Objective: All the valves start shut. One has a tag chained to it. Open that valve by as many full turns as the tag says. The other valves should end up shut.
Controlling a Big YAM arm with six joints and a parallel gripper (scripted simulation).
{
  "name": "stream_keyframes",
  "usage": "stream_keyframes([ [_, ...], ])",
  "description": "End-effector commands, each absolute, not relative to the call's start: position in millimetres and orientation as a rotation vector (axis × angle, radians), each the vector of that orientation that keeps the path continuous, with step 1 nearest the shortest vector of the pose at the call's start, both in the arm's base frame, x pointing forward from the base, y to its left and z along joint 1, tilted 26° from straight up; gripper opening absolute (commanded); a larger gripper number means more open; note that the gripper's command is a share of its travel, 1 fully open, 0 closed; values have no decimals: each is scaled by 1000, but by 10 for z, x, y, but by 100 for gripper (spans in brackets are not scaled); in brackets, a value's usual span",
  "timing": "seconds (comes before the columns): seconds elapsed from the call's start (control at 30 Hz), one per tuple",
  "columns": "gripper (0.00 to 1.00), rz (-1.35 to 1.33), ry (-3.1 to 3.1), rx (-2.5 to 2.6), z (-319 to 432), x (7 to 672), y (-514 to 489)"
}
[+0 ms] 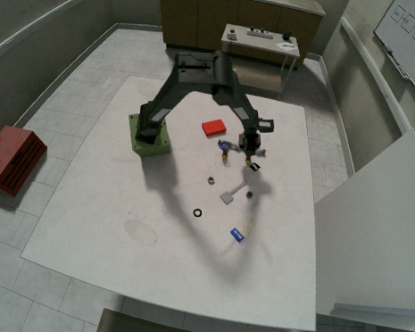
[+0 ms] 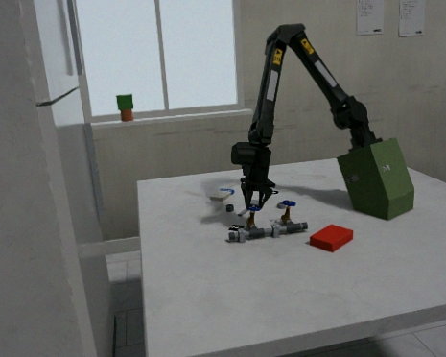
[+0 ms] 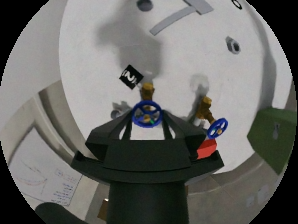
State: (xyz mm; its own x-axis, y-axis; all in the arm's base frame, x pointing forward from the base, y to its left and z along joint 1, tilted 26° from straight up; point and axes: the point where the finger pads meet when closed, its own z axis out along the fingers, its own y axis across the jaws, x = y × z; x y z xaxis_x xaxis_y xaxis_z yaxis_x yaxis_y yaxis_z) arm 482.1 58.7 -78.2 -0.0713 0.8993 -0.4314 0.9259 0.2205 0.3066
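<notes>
A grey pipe (image 2: 265, 231) on the white table carries two valves with blue handwheels on brass stems. A black tag (image 1: 254, 166) (image 2: 236, 226) (image 3: 129, 76) with a white "2" lies beside the valve at the pipe's end. My gripper (image 1: 249, 153) (image 2: 254, 205) (image 3: 147, 113) comes straight down on that valve and is shut on its blue handwheel (image 2: 254, 208) (image 3: 145, 115). The other valve's handwheel (image 1: 223, 145) (image 2: 288, 203) (image 3: 217, 127) stands free beside it. In the top view the gripper hides the held handwheel.
A red block (image 1: 213, 128) (image 2: 331, 237) lies near the pipe. The arm's green base (image 1: 157, 145) (image 2: 378, 178) stands further back. A grey paddle (image 1: 232, 193), a grey nut (image 1: 211, 180), a black ring (image 1: 197, 212) and a blue label (image 1: 236, 235) lie scattered on the table.
</notes>
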Motion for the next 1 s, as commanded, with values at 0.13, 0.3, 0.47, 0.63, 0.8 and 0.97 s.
stream_keyframes([
  [0.13, 0, -47, 1928, 1704, -797, 4952, 573],
  [0.3, 0, -47, 1928, 1704, -797, 4952, 573],
  [0.47, 0, -47, 1930, 1703, -797, 4952, 573],
  [0.63, 0, -57, 1952, 1678, -797, 4952, 573],
  [0.8, 0, -77, 1998, 1624, -797, 4952, 573],
  [0.97, 0, -117, 2083, 1518, -797, 4952, 573],
])
